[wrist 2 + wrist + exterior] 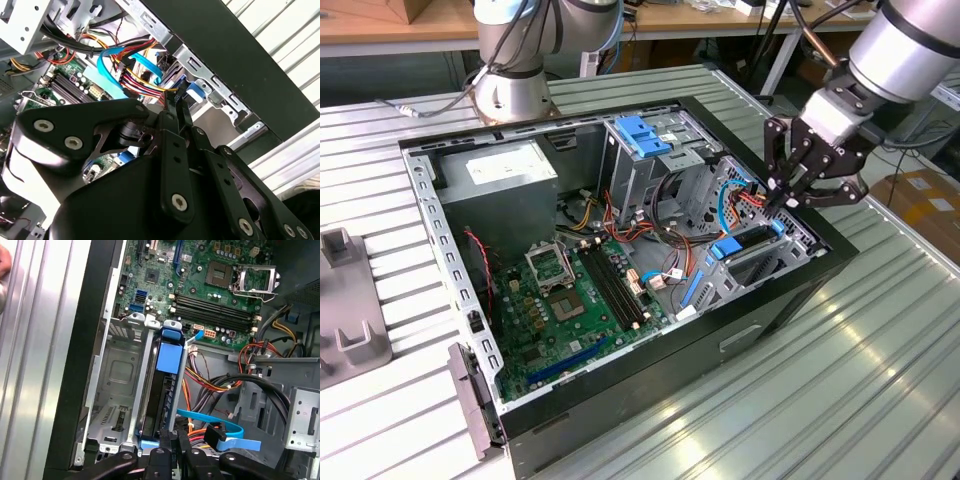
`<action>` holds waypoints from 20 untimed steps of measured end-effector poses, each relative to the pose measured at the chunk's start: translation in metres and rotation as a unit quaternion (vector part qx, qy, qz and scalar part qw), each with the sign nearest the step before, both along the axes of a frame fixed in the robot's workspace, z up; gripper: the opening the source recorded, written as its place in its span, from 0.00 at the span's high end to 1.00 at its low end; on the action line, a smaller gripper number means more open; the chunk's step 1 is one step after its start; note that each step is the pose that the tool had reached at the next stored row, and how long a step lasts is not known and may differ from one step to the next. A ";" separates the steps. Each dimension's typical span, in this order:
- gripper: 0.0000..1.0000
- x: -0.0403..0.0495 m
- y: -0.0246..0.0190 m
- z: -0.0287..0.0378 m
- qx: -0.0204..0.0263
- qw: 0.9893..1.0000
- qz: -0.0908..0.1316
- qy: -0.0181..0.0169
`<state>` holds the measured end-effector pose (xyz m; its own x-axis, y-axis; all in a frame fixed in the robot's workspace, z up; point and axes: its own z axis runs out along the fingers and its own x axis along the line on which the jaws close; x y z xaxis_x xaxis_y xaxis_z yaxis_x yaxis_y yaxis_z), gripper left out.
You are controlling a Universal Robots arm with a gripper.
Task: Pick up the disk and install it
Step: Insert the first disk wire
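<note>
The disk [748,242], grey metal with bright blue carrier rails, stands on edge in a slot of the low drive cage [760,270] at the exterior view's right end of the open computer case [650,390]. In the first wrist view the disk [162,395] sits between the cage's metal walls, its blue tab toward the motherboard. My gripper [783,203] hovers just above the cage, black fingers nearly closed, most likely with something thin between them. Both wrist views put the gripper [174,437] [178,100] at the disk's end nearest the cables, beside a blue rail corner [196,93].
Orange, red and flat blue cables [740,190] bunch beside the gripper. A tall drive bay with a blue bracket [642,135] stands further in, then the motherboard [570,300] and power supply [505,170]. The arm's base [515,90] is behind the case. Grey fixtures [345,300] lie at the table's left.
</note>
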<state>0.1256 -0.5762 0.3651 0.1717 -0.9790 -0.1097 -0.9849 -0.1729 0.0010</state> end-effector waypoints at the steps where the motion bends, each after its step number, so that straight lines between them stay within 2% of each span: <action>1: 0.83 -0.0006 0.0000 0.0000 0.000 1.000 -0.004 0.000; 9: 0.83 -0.0042 0.0000 0.0000 0.000 0.999 -0.033 0.000; 13: 0.83 -0.0070 0.0000 0.0000 0.000 0.999 -0.054 0.000; 20: 0.83 -0.0097 0.0000 0.0000 0.001 0.997 -0.073 0.000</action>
